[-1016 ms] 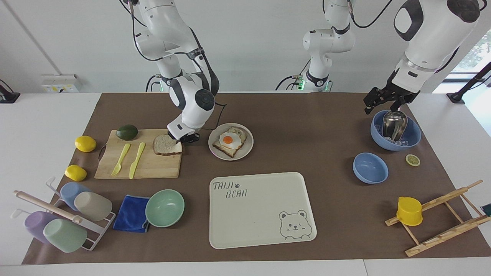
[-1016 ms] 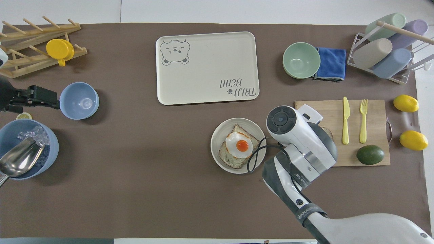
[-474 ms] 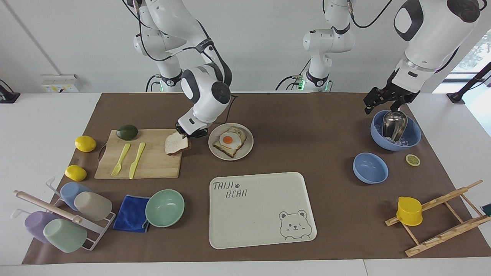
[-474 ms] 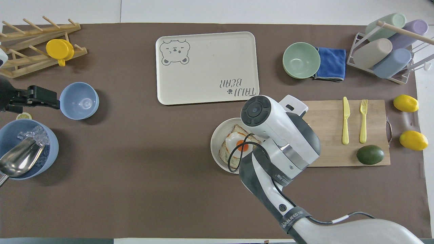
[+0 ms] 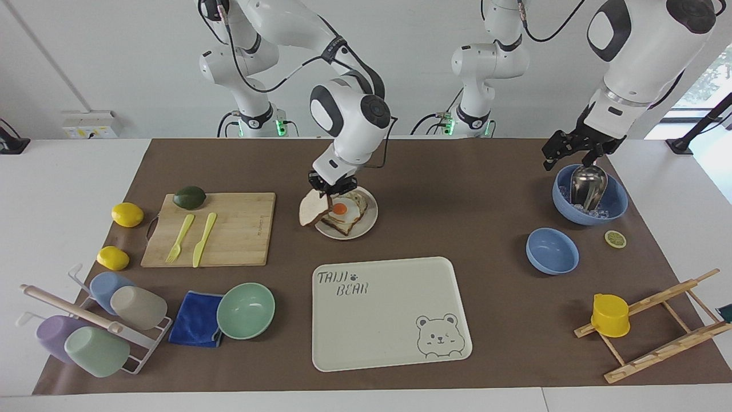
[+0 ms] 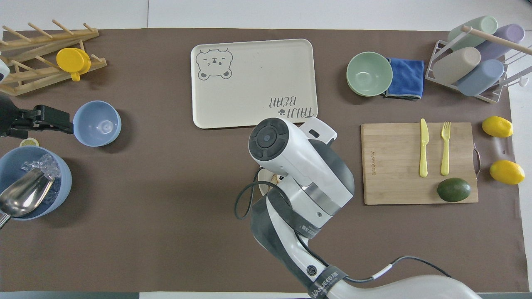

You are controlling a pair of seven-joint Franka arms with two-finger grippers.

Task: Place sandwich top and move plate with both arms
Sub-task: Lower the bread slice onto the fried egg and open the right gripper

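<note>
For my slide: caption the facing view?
Right hand holds the sandwich top over the plate; left hand waits.

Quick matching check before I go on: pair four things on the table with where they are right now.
1. sandwich top
2. avocado
3. metal scoop
4. yellow cup

A. in the ice bowl
B. on the wooden rack
C. on the cutting board
D. held tilted in the right gripper, at the plate's edge

Pairs: 1-D, 2-C, 3-A, 4-B
</note>
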